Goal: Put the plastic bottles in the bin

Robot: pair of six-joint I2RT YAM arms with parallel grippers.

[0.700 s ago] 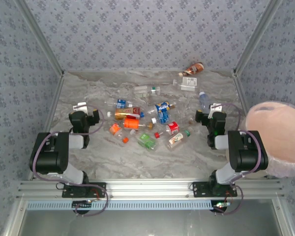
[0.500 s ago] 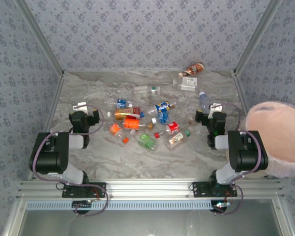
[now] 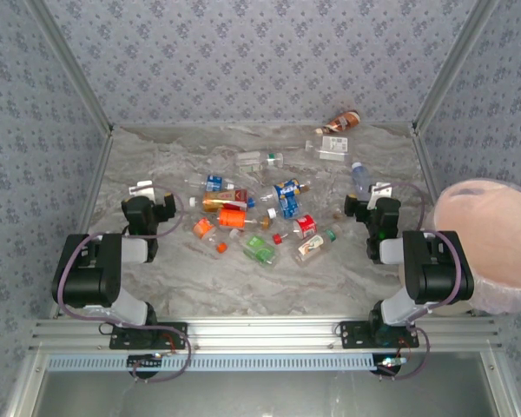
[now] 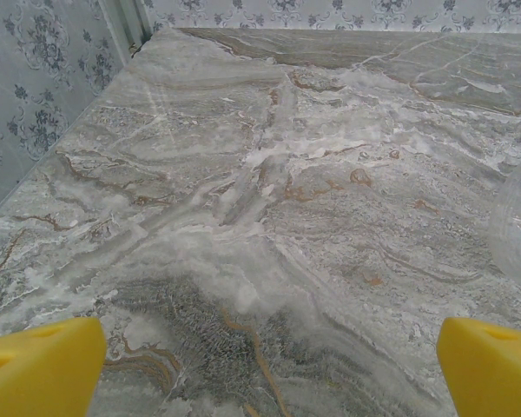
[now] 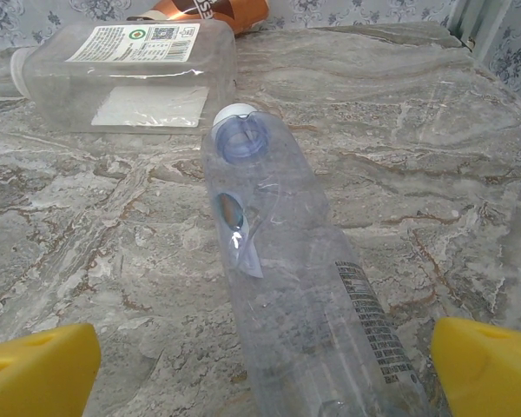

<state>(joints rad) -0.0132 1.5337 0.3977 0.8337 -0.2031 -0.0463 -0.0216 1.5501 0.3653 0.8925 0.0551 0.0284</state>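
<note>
Where the marbled surface point(image 3: 200, 287) ends on the right, the bin point(image 3: 504, 217) stands just beside the right arm point(image 3: 430, 269), a whitish liner folded over its rim. The left arm point(image 3: 91, 278) sits well apart, at the near left. Most of the bottles point(image 3: 260, 221) lie scattered on their sides in the middle of the surface between the two arms – orange, blue, red and green labels mixed with clear ones. None of them touches the bin.

Further back, a flat bottle point(image 5: 130, 74) with a white label lies on its side. Behind it, a brown bottle point(image 5: 208, 9) lies against the far wall. A clear bottle point(image 5: 295, 287) lies lengthwise in front of the right gripper point(image 5: 260, 369), cap end pointing away. The gripper's yellow fingertips are spread wide on either side and apart from it, grasping nothing.

The left gripper point(image 4: 269, 369) is likewise released – fingertips far apart over bare surface, with a clear bottle's edge off to its right.
</note>
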